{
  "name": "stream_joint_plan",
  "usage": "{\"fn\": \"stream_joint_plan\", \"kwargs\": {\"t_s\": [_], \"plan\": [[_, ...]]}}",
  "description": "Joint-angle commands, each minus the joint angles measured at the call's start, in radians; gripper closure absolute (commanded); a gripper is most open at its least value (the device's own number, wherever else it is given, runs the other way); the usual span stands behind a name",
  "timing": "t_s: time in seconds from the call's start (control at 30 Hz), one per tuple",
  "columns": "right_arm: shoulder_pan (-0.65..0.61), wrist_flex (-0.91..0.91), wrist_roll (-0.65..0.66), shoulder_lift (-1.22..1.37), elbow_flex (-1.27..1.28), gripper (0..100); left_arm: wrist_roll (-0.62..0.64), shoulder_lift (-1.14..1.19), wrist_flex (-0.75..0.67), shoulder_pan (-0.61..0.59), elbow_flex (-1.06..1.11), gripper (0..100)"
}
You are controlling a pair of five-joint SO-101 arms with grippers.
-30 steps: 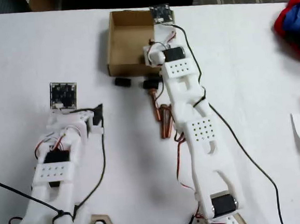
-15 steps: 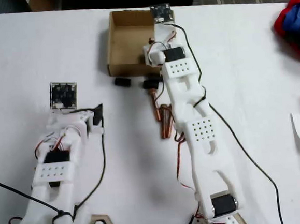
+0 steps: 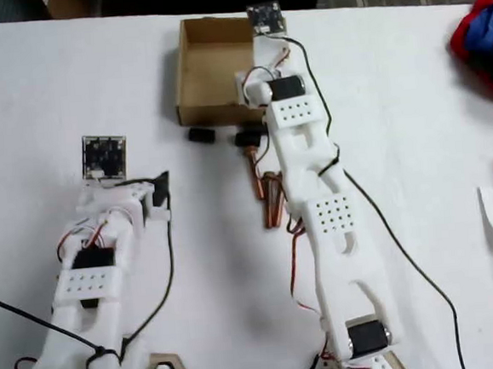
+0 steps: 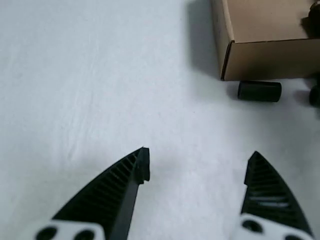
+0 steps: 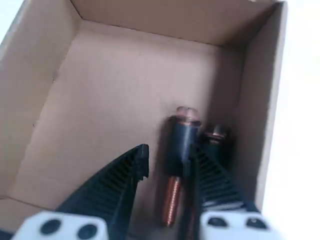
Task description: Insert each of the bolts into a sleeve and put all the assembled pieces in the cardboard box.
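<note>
One sleeved bolt (image 5: 181,137) lies on the floor of the cardboard box (image 5: 165,17), head pointing away from the arm, close to a side wall. Right end effector (image 5: 171,151) sits over it with jaws parted wider than the sleeve. One finger is against the piece with a clear gap on the other side, so nothing is clamped.

I read this as the drop-off step, with the piece looking down and released. To do it cleanly, open a touch more so the touching finger lets go, then lift straight up. A sideways pull could drag the piece or snag a box wall.

Second bolt head (image 5: 216,133) is right next to it by the wall, body hidden behind the finger. Can't tell if it's sleeved.

Outside the box:
- loose sleeve (image 3: 201,135) is just off the box's near wall
- second sleeve (image 3: 247,138) is beside it
- bare bolts (image 3: 270,198) are clustered on the bench (image 3: 67,79), nearer the arm bases

Left end effector (image 4: 199,152) is wide open, holds nothing, and hangs over bare bench well apart from the parts.

In the way: right arm (image 3: 326,212) lies right alongside the bare bolts — a low retreat could knock them rolling. Sleeves look round, likely to roll if nudged. Bundle of cloth (image 3: 479,25) sits at the far bench edge — no concern.
</note>
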Motion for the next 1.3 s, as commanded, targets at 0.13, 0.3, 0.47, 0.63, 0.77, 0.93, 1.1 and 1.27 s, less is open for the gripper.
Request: {"fn": "stream_joint_plan", "kwargs": {"t_s": [0.13, 0.3, 0.47, 0.63, 0.77, 0.93, 1.1, 1.27], "plan": [[0.012, -0.005, 0.0, -0.056, -0.011, 87.8, -0.012, -0.017, -0.018, -0.011, -0.005, 68], [0.005, 0.071, 0.0, -0.177, -0.011, 87.8, -0.012, -0.017, -0.018, -0.011, -0.007, 68], [0.004, 0.209, 0.015, -0.286, -0.011, 87.8, -0.012, -0.018, -0.02, -0.011, -0.008, 68], [-0.054, 0.372, 0.222, -0.34, -0.011, 87.8, -0.011, -0.018, -0.048, -0.031, -0.007, 68], [-0.182, 0.524, 0.539, -0.344, -0.009, 87.8, -0.009, -0.018, -0.051, -0.118, -0.022, 68], [-0.328, 0.651, 0.864, -0.292, -0.009, 87.8, -0.002, -0.018, -0.106, -0.261, -0.025, 68], [-0.334, 0.585, 0.862, -0.217, -0.009, 87.6, 0.101, -0.018, -0.127, -0.388, -0.027, 68], [-0.329, 0.476, 0.87, -0.142, -0.009, 87.8, 0.127, -0.018, -0.127, -0.404, -0.028, 68]]}}
